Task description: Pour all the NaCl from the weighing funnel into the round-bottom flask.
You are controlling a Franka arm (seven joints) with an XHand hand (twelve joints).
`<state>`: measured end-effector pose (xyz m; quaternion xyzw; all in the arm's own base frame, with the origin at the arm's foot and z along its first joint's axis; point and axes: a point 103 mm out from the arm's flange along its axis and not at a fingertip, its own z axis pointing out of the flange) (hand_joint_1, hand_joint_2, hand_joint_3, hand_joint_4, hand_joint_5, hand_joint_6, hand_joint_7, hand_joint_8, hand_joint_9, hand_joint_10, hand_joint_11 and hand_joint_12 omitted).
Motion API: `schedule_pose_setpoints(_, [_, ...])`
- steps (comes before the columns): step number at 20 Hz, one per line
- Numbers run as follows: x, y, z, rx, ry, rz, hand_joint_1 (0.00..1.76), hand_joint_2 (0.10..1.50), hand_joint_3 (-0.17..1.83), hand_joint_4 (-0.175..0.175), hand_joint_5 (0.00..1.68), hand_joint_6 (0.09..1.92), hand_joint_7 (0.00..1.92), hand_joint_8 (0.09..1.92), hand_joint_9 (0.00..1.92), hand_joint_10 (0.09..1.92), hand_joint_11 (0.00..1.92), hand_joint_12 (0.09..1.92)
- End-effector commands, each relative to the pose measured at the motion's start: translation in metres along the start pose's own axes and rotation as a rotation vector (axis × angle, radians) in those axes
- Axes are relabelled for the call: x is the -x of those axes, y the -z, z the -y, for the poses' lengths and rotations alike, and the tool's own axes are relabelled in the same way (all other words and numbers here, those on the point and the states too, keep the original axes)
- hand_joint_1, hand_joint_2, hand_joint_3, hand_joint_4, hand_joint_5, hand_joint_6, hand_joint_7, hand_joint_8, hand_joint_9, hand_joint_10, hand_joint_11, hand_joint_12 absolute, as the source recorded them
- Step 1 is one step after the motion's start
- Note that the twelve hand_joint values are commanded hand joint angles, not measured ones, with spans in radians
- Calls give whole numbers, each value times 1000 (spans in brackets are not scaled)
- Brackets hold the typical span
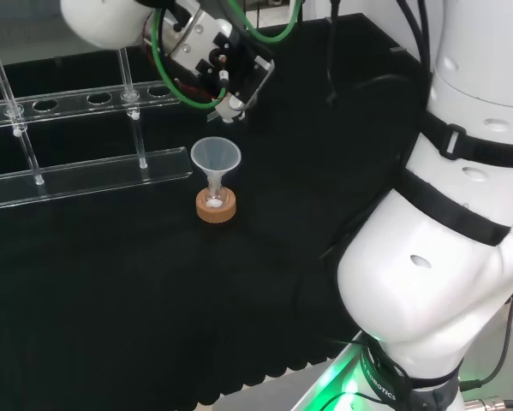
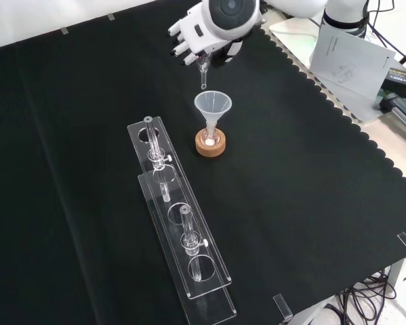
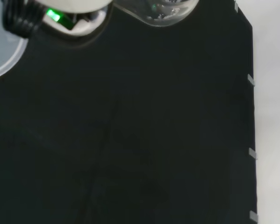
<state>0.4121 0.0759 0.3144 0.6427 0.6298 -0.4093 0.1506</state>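
The hand (image 2: 201, 37) grips the weighing funnel (image 2: 203, 73) upright (spout down) above the flask (image 2: 210, 137).

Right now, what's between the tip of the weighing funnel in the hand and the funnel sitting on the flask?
Nothing. In the front view the weighing funnel, held in the hand, ends above the funnel with bare air between them.

Head view looks over the arm, front view faces it from above, both sharing the cork ring (image 1: 216, 207).
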Motion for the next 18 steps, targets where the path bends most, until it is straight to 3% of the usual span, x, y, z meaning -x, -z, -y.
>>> schedule_pose_setpoints(1, [17,-13,1,83,61,-274,1101,692,649,175,1197,806,699,656,1099,287,803,1053])
schedule_pose_setpoints(5, [25,-22,-2,102,65,-365,1101,692,649,175,1197,806,700,656,1101,286,807,1053])
schedule_pose_setpoints(10, [37,-35,-3,172,49,-465,1101,692,649,175,1196,807,701,656,1103,285,811,1051])
schedule_pose_setpoints(18, [48,-51,-9,225,38,-575,1101,692,649,175,1196,808,702,657,1109,284,818,1048])
